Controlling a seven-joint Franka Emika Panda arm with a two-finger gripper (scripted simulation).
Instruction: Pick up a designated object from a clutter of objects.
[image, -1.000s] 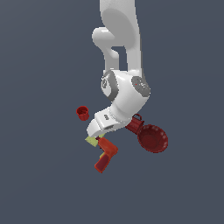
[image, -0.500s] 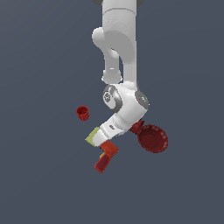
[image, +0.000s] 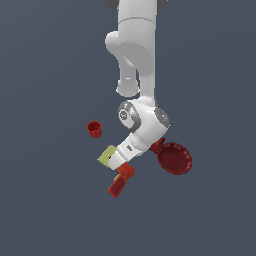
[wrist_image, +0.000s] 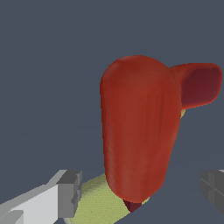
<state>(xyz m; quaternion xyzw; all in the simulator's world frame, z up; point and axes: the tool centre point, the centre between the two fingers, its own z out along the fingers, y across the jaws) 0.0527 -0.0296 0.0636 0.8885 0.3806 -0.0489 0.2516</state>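
The red drill toy is lying partly on the yellow-green rectangle, looking rigid, smooth and probably slippery; its thick rounded body is offering the best hold. The gripper is straddling it, fingers spread wide, gripping nothing.

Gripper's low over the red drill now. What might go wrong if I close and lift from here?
1. In the wrist view the drill has a rounded, thick body between the open fingers; the pads may slip off it.
2. The drill lies partly on the yellow-green rectangle; a fingertip may catch or drag it.
3. The dark red bowl sits close beside the arm in the exterior view; a swing could knock it.
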